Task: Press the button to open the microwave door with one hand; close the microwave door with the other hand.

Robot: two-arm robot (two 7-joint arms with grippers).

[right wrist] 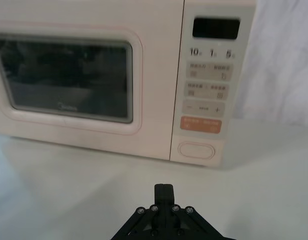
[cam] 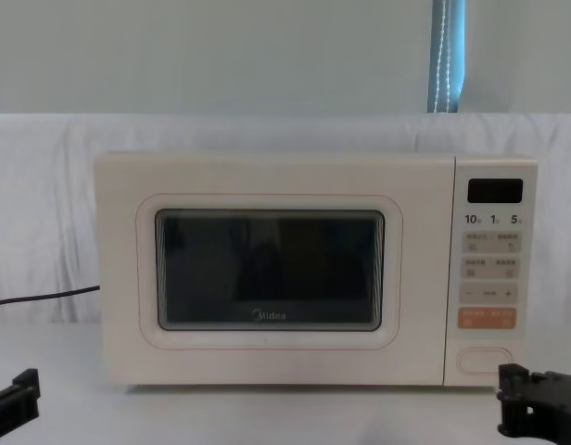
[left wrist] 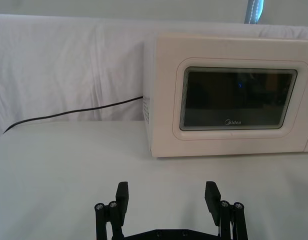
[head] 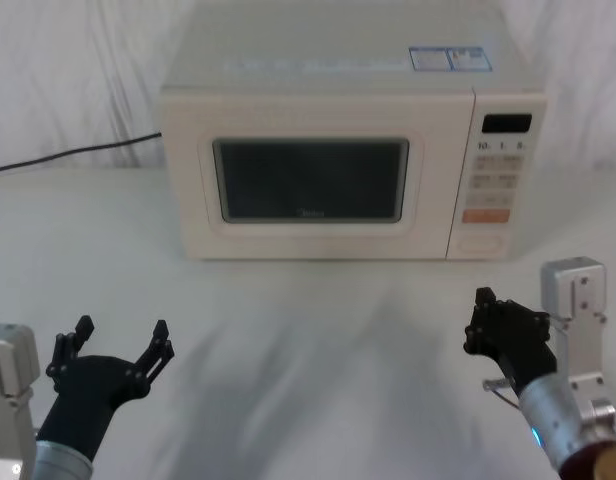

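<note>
Microwave door (left wrist: 234,102): right edge running off frame in the left wrist view; button out of that view. Small pale keys (head: 493,168): print reading too small to make out. Black cable (head: 73,155): far end running off the left edge.

one microwave (head: 348,160), one microwave door (head: 308,185), one button (head: 481,241), two end effectors: left end effector (head: 121,340), right end effector (head: 485,318).

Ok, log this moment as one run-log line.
microwave door: shut | button: untouched | left gripper: open, low, short of door | right gripper: shut, short of button
</note>
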